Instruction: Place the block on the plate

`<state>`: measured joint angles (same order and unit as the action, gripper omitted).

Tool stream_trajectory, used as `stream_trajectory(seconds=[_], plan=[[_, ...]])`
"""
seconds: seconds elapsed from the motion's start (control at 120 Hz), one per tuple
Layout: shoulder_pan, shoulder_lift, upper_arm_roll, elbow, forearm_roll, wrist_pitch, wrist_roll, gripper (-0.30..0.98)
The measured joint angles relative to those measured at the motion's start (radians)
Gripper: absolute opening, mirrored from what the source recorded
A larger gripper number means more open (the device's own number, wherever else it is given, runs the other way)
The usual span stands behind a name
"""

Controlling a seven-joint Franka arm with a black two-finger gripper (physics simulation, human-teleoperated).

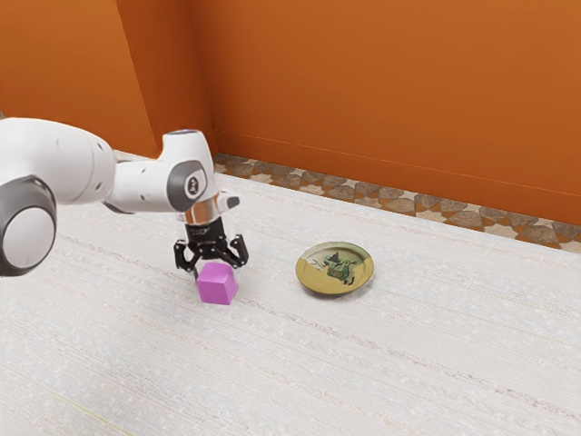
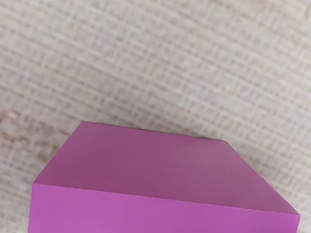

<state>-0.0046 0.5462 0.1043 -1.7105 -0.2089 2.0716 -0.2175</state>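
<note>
The black gripper (image 1: 213, 260) points down in the exterior view, its fingers spread wide. Directly beneath its palm is a magenta block (image 1: 217, 283), low at the table, with the fingers standing open to either side of it. Whether either finger touches the block cannot be told. In the wrist view the block (image 2: 155, 167) looms large just under the hand, its top and one side in sight. A round yellowish plate (image 1: 310, 277) with a dark green picture lies apart from the block, toward the exterior view's right.
The whitish, streaked table (image 1: 272, 372) carries both block and plate. Beyond its far edge run a strip of stone-patterned floor (image 1: 363, 193) and an orange wall (image 1: 390, 91). The white arm (image 1: 136, 186) reaches in from the exterior view's left.
</note>
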Motion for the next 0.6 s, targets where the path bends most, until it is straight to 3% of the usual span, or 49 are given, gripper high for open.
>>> stream_trajectory(seconds=[0.15,0.425,0.6], plan=[[0.000,0.008,0.000,0.000,-0.004,0.009,-0.002,0.63],[0.000,0.013,0.007,0.001,-0.008,0.010,-0.010,0.40],[0.000,0.001,0.021,0.006,-0.004,0.000,-0.017,0.36]])
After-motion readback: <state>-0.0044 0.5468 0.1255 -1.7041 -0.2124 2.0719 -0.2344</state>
